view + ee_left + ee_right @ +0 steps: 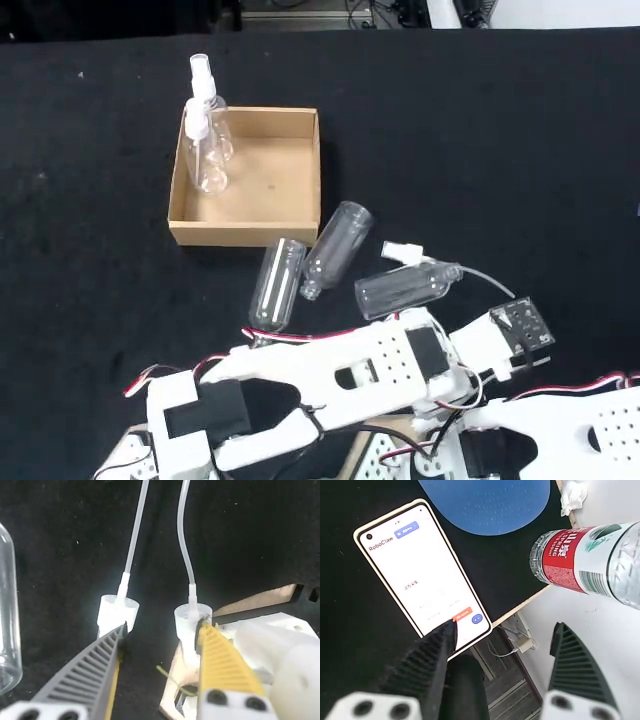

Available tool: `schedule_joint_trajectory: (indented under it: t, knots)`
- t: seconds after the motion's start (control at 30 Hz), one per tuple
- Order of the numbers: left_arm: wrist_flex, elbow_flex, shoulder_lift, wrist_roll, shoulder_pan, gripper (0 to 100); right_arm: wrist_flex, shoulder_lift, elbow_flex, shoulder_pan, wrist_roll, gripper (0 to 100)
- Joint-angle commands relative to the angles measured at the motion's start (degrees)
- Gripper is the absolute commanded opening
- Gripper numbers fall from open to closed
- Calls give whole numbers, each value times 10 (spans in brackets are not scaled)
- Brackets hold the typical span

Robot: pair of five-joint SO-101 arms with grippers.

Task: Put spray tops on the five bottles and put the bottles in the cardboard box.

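Currently the left gripper is part open and empty, with the first spray top and second spray top beside its fingertips; closing may catch both or knock one aside.

Smartphone with lit screen, flat on black table cover just ahead of right claw, blue rounded object beyond the smartphone, red-labelled water bottle at the table edge, crumpled tissue farther off.

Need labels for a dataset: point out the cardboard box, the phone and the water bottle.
cardboard box (240, 234): high view, its near wall
phone (420, 570): right wrist view, middle of its screen
water bottle (567, 560): right wrist view, its red label
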Motion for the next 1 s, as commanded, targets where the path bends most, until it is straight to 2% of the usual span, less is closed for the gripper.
schedule_joint_trajectory:
  t: [0.0,0.2,0.57,0.77,0.97]
  knots:
    - [-8,-30,9,4,13,211,13,-7,-35,2,-1,272]
    - [-4,-29,18,4,-34,211,14,-7,-35,25,21,272]
    - [-3,-29,-51,3,-99,211,15,-5,-33,45,39,273]
    - [-7,-25,-106,4,-62,211,12,0,-9,45,44,274]
    - [-44,-30,-38,4,-34,270,11,34,-5,45,71,273]
